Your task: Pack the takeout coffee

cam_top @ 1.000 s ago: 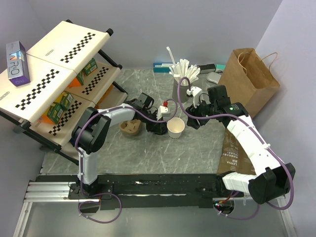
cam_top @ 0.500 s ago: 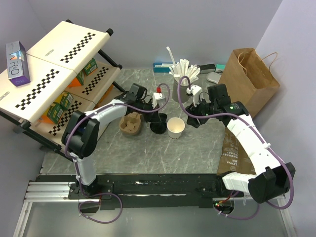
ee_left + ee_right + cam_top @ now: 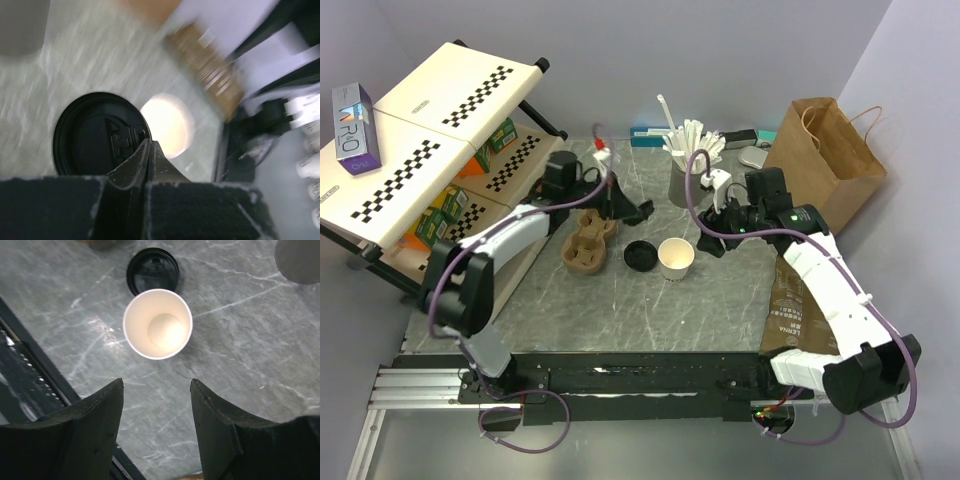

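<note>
The white paper cup stands upright and uncovered on the grey marble table, just right of the frame's centre in the top view, its tan inside showing. Its black lid lies flat on the table just left of the cup, almost touching it. The brown pulp cup carrier sits further left, near the lid. The left gripper hangs above and slightly left of the lid, its fingers pressed together on the edge of a second black lid. The right gripper hovers just right of the cup with its fingers spread wide and empty. In the right wrist view the cup sits beyond the fingertips, untouched. A dark grey cup of white sticks stands above the paper cup in the frame, and a brown paper bag stands at the upper right.
</note>
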Robot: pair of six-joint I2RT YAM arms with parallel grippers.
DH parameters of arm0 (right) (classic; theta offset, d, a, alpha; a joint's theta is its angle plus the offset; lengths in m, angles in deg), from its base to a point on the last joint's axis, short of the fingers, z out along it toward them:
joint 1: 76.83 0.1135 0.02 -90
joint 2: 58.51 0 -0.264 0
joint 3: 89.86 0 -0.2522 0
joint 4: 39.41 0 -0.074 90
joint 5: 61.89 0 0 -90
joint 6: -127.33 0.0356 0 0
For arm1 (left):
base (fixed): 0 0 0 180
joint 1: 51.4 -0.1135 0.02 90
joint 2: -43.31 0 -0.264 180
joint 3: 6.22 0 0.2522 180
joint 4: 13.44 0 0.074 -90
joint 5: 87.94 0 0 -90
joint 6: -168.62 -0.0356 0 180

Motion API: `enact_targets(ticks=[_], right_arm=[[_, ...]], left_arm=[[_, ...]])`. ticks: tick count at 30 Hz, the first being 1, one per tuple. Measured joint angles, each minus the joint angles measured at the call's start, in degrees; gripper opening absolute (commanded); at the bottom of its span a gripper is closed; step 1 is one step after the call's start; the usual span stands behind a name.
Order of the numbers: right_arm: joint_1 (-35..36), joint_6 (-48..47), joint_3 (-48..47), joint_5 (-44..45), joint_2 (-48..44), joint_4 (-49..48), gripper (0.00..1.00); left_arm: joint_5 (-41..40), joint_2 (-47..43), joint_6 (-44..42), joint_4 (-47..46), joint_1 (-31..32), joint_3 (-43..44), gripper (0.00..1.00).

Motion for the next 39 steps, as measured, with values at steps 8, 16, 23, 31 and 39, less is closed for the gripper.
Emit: enact_targets(ticks=[8,16,23,31,39], right_arm=[[-2.49,7.82,3.98,-6.43,-5.09,-2.99,0.94],[-4.17,14.21,11.72,-10.75,-5.77,-9.18,0.92],[-4.37,17.11,18.23,-11.74,-8.15,-14.05,0.91],[-4.39,17.81,20.81,-10.80,-10.12,-16.20,0.90],[-4.39,18.12,20.81,-9.99,-9.73,-17.18,0.89]], left_arm=[[12.83,-2.10,34.80,-42.01,-0.09,-8.79,0.01],[14.43,7.17,53.68,-59.80,4.50,-11.76,0.01],[14.67,8.81,56.50,-61.81,9.68,-11.32,0.01],[13.29,14.05,59.93,-62.95,9.27,-10.93,0.01],[12.00,19.61,63.78,-65.22,9.25,-7.28,0.02]])
